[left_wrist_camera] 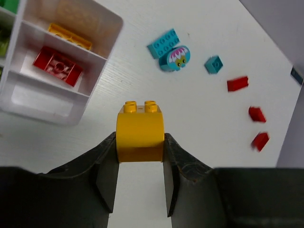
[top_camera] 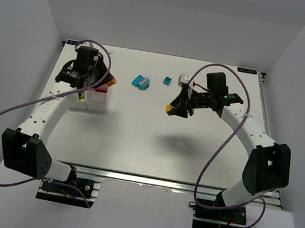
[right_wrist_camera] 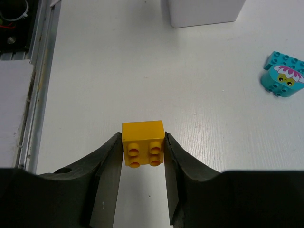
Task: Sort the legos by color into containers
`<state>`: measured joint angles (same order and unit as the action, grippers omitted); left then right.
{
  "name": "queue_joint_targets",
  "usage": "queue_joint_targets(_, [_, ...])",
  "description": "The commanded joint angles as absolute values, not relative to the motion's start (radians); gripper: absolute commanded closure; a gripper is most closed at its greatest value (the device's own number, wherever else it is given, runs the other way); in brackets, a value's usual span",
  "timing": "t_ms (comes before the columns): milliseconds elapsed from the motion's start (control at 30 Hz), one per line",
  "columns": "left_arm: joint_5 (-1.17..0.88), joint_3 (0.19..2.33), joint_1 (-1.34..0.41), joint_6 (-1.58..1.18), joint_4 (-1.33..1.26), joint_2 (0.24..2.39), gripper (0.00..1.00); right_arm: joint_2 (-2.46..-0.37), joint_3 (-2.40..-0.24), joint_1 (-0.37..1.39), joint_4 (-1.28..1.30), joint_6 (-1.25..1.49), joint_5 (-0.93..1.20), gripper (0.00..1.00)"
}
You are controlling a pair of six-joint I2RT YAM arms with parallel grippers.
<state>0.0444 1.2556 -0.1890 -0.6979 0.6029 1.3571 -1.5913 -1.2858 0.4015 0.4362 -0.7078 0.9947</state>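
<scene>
tray (left_wrist_camera: 42, 112) partly cut off by frame edge; left claw (left_wrist_camera: 140, 142) clamps yellow brick (left_wrist_camera: 140, 127).

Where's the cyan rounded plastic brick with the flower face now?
The cyan rounded brick lies at the table's far middle in the top view, between the arms, against a flat cyan brick, a small cyan cube toward the right arm.
</scene>
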Motion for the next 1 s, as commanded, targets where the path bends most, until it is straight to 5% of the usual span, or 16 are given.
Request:
queue_joint_targets(0, [0.239, 1.400, -0.157, -1.017, 0.895, 1.413, 1.00, -1.562, -1.267, 0.402, 0.319, -0.624, 0.974, 1.00])
queue_joint_targets(400, [0.190, 1.499, 0.034, -1.256, 0.969, 1.546, 1.00, -1.545, -1.236, 0.411, 0.270, -0.595, 0.977, 1.00])
queue_joint_targets(967, [0.051, 1.601, 0.046, -1.304, 0.868, 1.687, 1.00, -1.540, -1.206, 0.413, 0.253, -0.592, 0.976, 1.00])
